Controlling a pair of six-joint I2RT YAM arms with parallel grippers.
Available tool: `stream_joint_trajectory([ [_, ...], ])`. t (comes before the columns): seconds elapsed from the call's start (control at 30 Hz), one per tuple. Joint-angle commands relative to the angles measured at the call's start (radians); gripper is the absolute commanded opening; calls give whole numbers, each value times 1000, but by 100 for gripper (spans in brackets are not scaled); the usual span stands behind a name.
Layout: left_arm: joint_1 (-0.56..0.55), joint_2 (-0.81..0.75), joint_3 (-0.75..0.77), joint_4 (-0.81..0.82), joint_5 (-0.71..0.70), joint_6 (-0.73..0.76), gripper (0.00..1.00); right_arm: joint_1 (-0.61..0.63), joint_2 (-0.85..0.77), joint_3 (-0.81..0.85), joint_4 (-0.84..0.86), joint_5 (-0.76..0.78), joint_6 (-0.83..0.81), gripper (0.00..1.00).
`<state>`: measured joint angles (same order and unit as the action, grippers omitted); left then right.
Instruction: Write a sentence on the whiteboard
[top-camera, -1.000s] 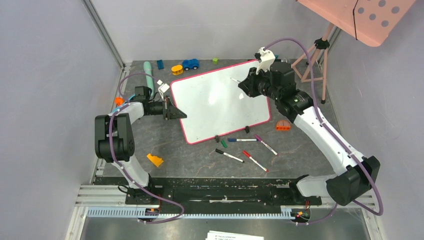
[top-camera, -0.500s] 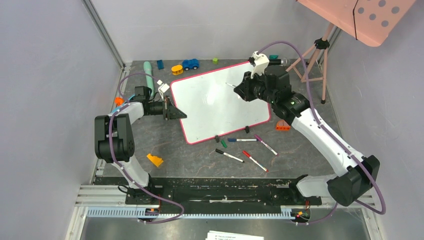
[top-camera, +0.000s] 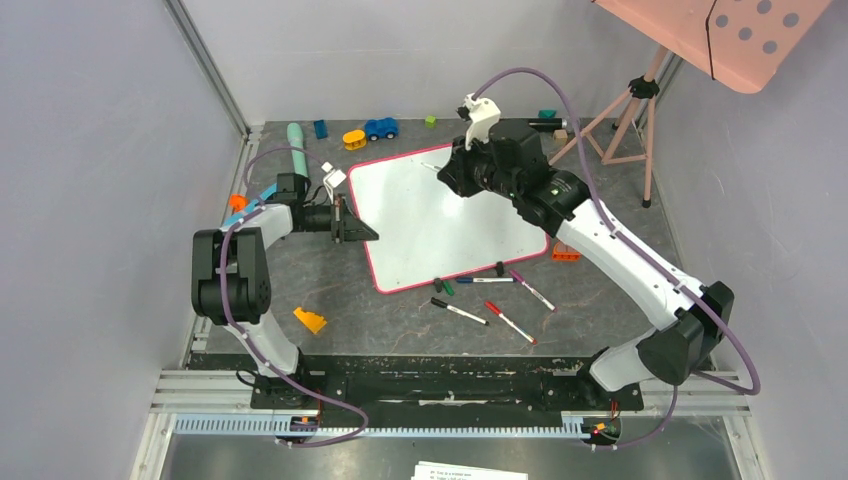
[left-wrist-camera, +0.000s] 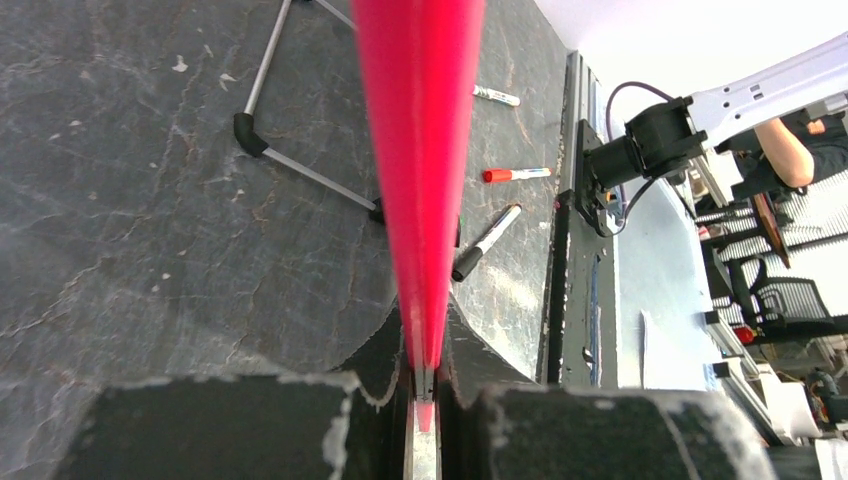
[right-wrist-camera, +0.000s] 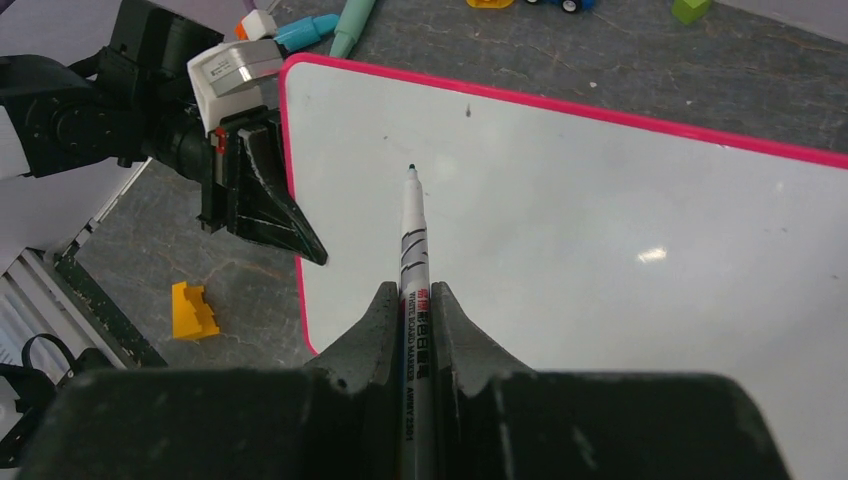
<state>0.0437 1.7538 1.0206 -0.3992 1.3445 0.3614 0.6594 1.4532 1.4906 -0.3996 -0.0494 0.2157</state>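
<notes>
Pink-rimmed whiteboard (top-camera: 440, 220) blank, marker (right-wrist-camera: 412, 225) poised.
Left hand (left-wrist-camera: 425, 385) clamps the rim; right hand (right-wrist-camera: 415, 300), clenching marker, should press lightly.

Glossy pink-rimmed whiteboard (top-camera: 432, 228), angled askew

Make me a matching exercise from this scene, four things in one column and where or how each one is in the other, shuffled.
1 left gripper
2 right gripper
3 blue toy car
4 yellow block

a shut on a marker
b beyond the whiteboard's far edge
c clamped on the whiteboard's red rim
d beside the left arm

Pairs: 1c, 2a, 3b, 4d.
</notes>
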Motion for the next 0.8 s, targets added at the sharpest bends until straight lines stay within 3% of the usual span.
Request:
stream_joint_trajectory([
  [0.0, -71, -4, -26, -95, -117, 34, 2, 26, 27, 79, -6, 29, -16, 0],
  [0.53, -71, -4, -36, -63, -85, 17, 2, 29, 37, 101, -8, 33, -61, 0],
  [0.77, -70, -65, -126, 203, -116, -186, 2, 30, 48, 110, -3, 39, -62, 0],
])
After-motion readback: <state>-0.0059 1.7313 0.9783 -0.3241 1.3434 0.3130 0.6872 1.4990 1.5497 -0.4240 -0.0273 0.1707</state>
